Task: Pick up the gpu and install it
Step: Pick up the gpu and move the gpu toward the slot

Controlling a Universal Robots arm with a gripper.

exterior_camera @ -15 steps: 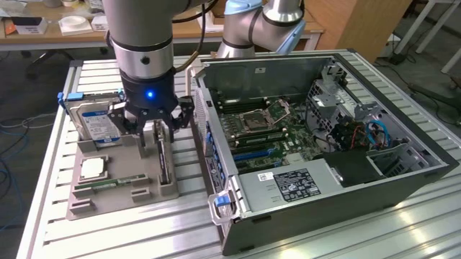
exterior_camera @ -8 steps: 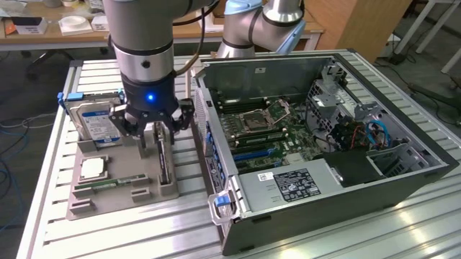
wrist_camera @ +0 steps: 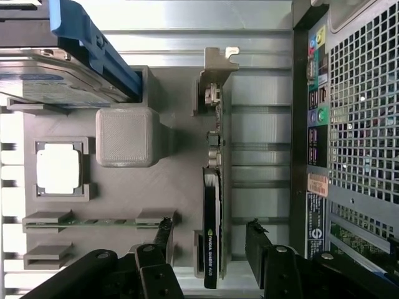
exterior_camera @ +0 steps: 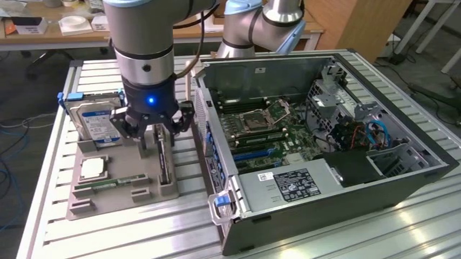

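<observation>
The thin, flat black gpu card (wrist_camera: 212, 237) stands edge-on in one grey, layer-ribbed plastic tray (exterior_camera: 108, 205), at nine o'clock of the open black metal computer case (exterior_camera: 346, 199) in the exterior view. The black two-fingered gripper (wrist_camera: 209, 227) straddles it, spread wide, touching neither face. One blue-labelled silver hard drive (exterior_camera: 97, 121), one square processor (exterior_camera: 94, 168) and one green memory stick (exterior_camera: 108, 184) share the tray.

Glossy black gpu (wrist_camera: 211, 240), matt grey plastic holder (wrist_camera: 177, 184)

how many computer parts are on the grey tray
4: hard drive at the back, cpu before it, memory stick in front, gpu on edge toward the case. None seems hidden.
</observation>
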